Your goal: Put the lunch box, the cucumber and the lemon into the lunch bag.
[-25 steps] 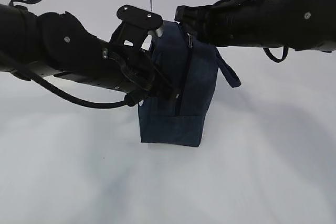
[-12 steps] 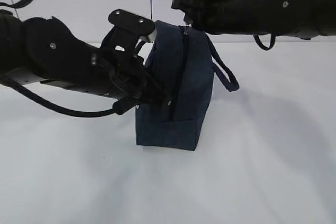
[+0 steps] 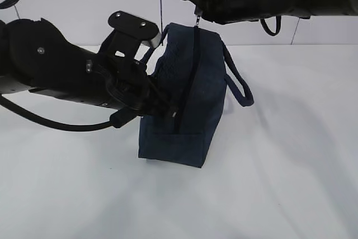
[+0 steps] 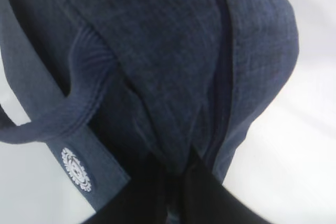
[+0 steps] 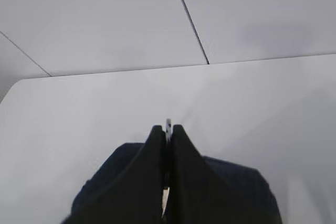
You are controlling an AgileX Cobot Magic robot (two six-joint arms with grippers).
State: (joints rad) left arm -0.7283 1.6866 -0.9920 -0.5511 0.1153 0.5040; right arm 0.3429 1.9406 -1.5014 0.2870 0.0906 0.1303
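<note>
The dark navy lunch bag (image 3: 190,88) stands on one end on the white table, leaning a little, with its zipper line running up the side that faces me. My left gripper (image 3: 171,111) is shut on the bag's fabric beside the lower end of the zipper; in the left wrist view its dark fingers (image 4: 210,198) pinch the cloth of the lunch bag (image 4: 157,61). My right gripper (image 3: 196,10) is above the bag's top, shut on the silver zipper pull (image 5: 168,125). The lunch box, the cucumber and the lemon are out of view.
One padded handle (image 3: 240,90) loops out to the bag's right and the other (image 4: 58,119) lies by my left gripper. The white table (image 3: 279,183) spreads around the bag, with a pale wall (image 5: 105,19) behind it.
My right gripper has moved toward the wall, holding the zipper pull at the bag's top edge. The bag's base has slid left and the bag now leans. My left arm has shifted slightly left.
</note>
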